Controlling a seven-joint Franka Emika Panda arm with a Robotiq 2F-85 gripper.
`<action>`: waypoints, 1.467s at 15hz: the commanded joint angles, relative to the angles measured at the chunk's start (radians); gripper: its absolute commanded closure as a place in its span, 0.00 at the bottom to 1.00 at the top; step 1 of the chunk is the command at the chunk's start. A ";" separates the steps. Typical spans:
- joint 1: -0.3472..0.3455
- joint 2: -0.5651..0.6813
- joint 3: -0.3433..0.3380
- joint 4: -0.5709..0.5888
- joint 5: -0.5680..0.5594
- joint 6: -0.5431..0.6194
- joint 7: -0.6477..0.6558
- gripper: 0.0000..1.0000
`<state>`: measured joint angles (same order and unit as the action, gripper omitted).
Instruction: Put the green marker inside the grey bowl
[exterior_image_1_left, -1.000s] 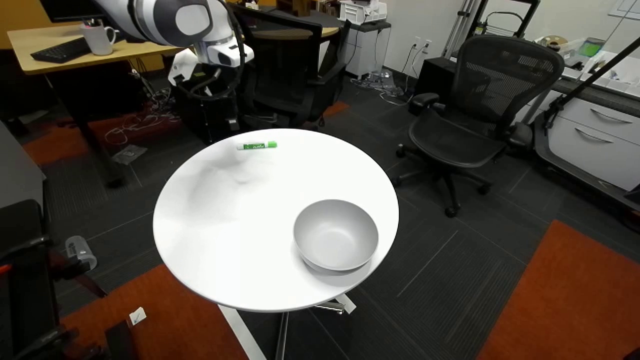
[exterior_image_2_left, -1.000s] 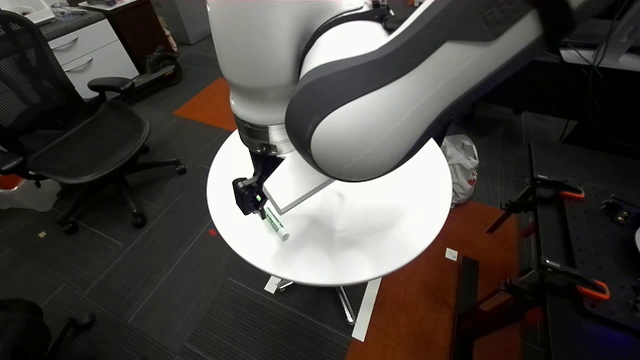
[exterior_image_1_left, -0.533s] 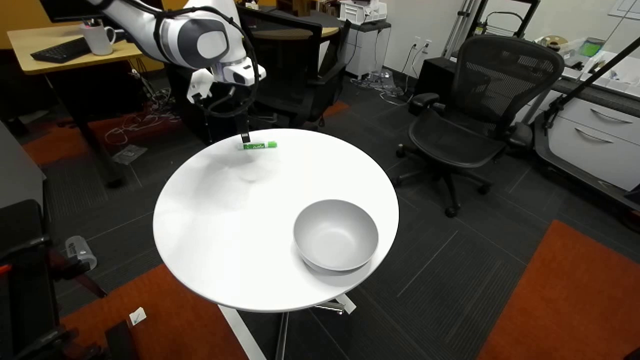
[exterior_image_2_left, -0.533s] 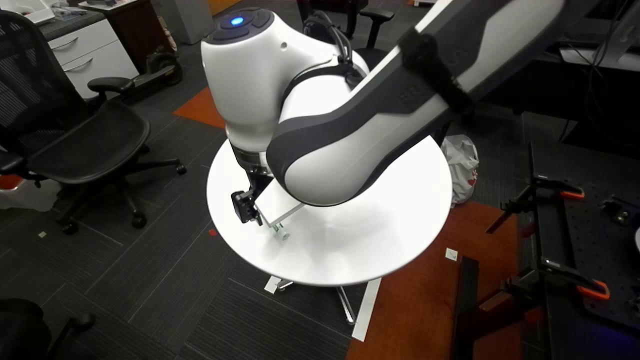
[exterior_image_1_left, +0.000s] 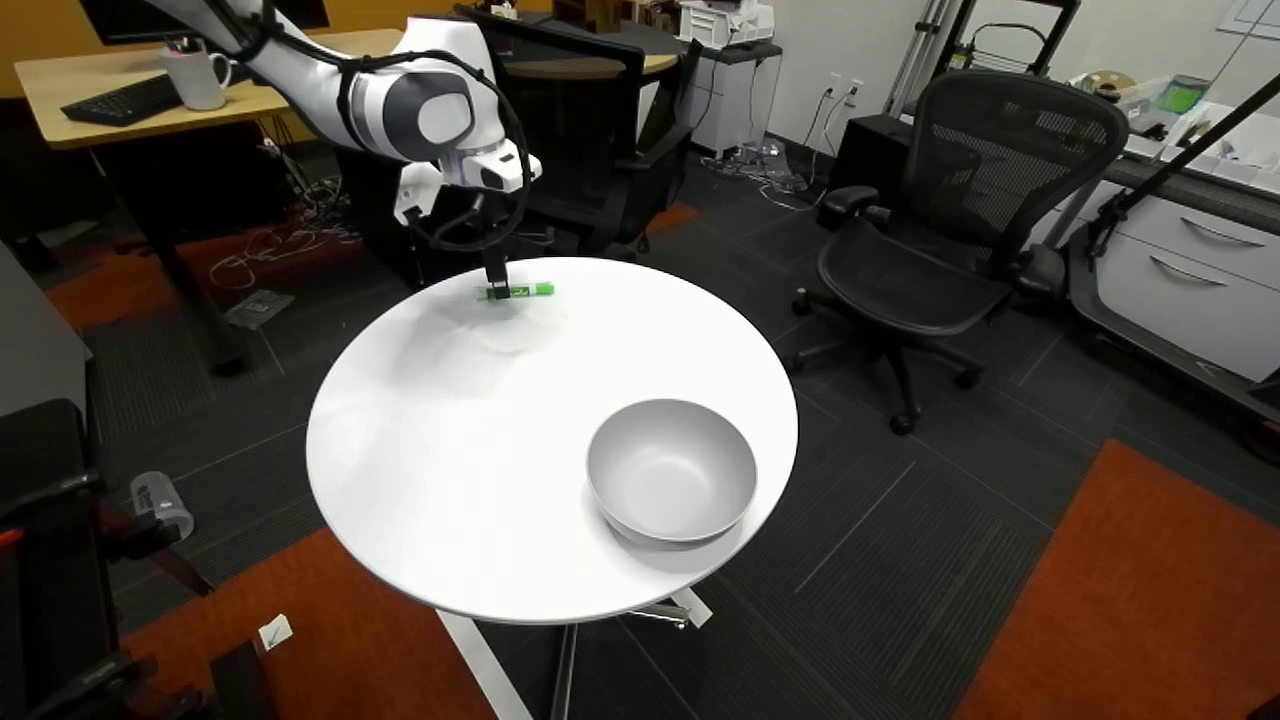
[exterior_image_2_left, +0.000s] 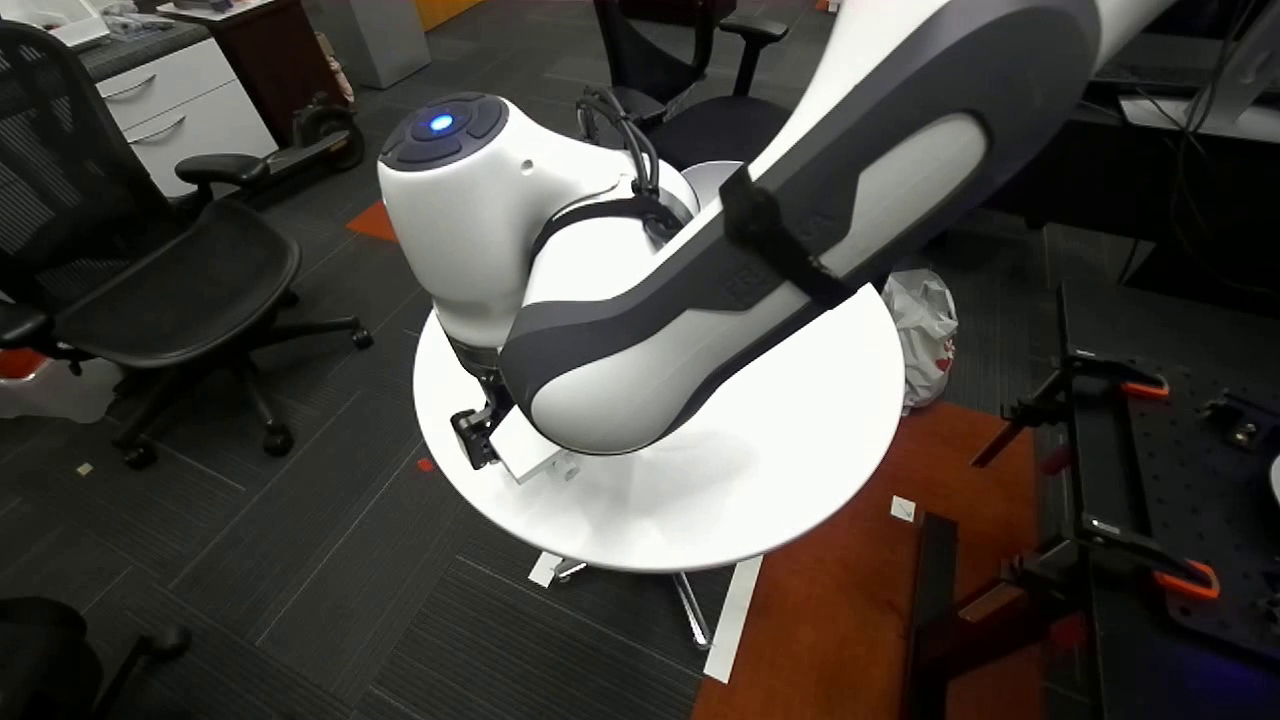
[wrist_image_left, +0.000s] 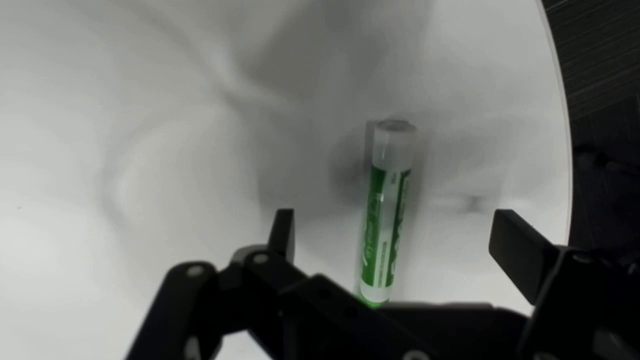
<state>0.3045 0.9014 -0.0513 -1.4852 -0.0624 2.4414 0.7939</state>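
The green marker lies on the white round table near the table's edge. In the wrist view the marker runs lengthwise between the two black fingers, its green cap end hidden behind the gripper. My gripper is open, a finger on each side of the marker with gaps on both sides. In an exterior view the gripper is down at the marker's paler end. The grey bowl stands upright and empty near the table's opposite edge; a part of the bowl shows behind the arm.
A mesh office chair stands beside the table, and another black chair stands behind the arm. A wooden desk with a mug is farther back. The table's edge is close to the right finger.
My arm has come down, and the open gripper has lowered from above the table to around the marker. The marker and the bowl have not moved.
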 joint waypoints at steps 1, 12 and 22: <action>0.025 0.050 -0.023 0.093 0.013 -0.070 0.038 0.00; -0.001 0.083 -0.031 0.158 0.026 -0.118 0.059 0.95; -0.043 -0.172 -0.065 -0.102 0.029 -0.078 0.062 0.95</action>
<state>0.2771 0.8990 -0.0986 -1.4135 -0.0465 2.3674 0.8341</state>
